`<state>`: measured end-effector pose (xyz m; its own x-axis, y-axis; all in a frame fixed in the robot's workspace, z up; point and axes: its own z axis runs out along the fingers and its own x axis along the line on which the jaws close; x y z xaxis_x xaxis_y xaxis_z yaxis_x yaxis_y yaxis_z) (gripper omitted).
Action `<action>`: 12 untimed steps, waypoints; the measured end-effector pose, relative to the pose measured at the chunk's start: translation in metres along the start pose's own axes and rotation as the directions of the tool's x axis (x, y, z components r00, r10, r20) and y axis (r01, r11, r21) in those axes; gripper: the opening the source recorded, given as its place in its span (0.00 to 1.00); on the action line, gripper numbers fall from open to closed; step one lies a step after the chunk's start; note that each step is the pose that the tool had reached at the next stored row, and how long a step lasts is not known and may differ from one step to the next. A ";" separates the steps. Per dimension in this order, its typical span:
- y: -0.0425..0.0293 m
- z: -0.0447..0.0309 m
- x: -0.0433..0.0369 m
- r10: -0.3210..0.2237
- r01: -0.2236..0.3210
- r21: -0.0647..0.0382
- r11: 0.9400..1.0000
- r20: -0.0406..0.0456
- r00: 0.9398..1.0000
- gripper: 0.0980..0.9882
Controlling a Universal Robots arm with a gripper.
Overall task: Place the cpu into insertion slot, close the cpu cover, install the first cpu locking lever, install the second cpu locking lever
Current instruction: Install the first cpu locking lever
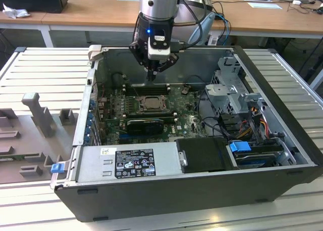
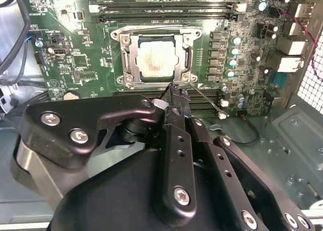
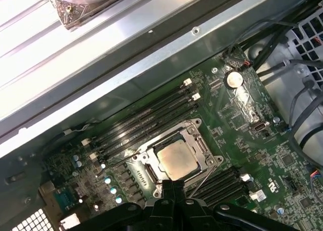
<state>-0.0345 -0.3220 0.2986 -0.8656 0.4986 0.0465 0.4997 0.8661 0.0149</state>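
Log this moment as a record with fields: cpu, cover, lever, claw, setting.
cpu: cpu sits in the insertion slot, pale metal top up.
cover: cpu cover lies flat, framing the chip.
lever: one thin locking lever juts out at a slant from the socket's corner and looks unlatched.
claw: claw is shut, with its tips well above the board, clear of the socket and that lever.
setting: green motherboard inside an open computer case.
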 end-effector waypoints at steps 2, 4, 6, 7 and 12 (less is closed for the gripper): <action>0.0000 0.0000 0.0000 -0.010 0.010 0.000 1.000 0.000 1.000 0.01; 0.0000 0.0000 0.0000 -0.023 0.023 0.001 1.000 0.000 1.000 0.01; 0.0000 0.0000 0.0000 -0.036 0.036 0.002 0.999 -0.001 0.999 0.01; 0.0000 0.0000 0.0000 -0.042 0.042 0.002 0.999 -0.001 0.999 0.01; 0.0000 0.0000 0.0000 -0.077 0.077 0.004 0.997 -0.001 0.997 0.01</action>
<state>-0.0345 -0.3220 0.2986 -0.9015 0.4302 0.0465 0.4312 0.9021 0.0149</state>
